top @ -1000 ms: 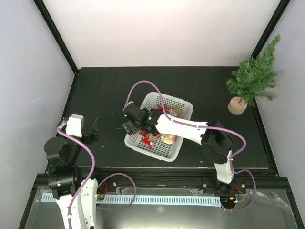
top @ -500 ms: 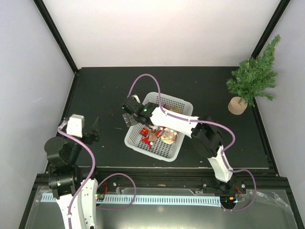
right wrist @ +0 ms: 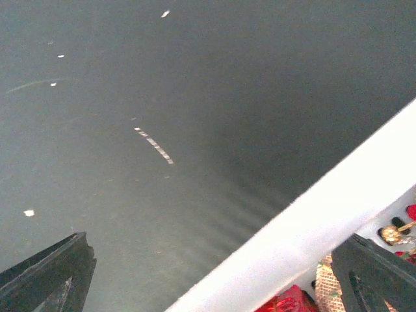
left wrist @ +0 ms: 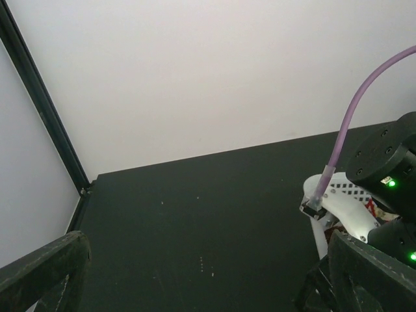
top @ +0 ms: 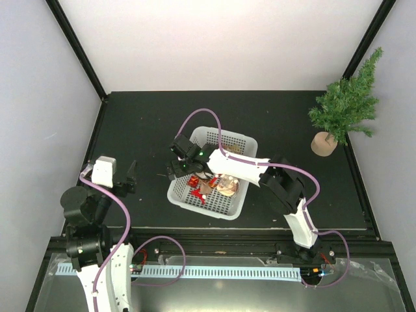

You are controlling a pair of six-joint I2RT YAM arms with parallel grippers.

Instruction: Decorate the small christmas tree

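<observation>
Two grippers, and both are empty. Far left, the left gripper hangs over the black tabletop, jaws spread wide with nothing between them, well apart from everything else.

Moving across, the right gripper sits over the left rim of the white mesh plastic basket. Its jaws are wide too, and the wrist view shows the white rim crossing between them. A red ornament and a small gold one lie just inside. Which trinket it's lined up on, I can't quite tell.

Now the key bit: the small green fir christmas tree stands far right in the back corner on its round tan base. Its top leans up and to the right, well away from those jaws. The right arm is the nearer one, I'd say. The way there runs rightward over the basket, where its own forearm lies.
</observation>
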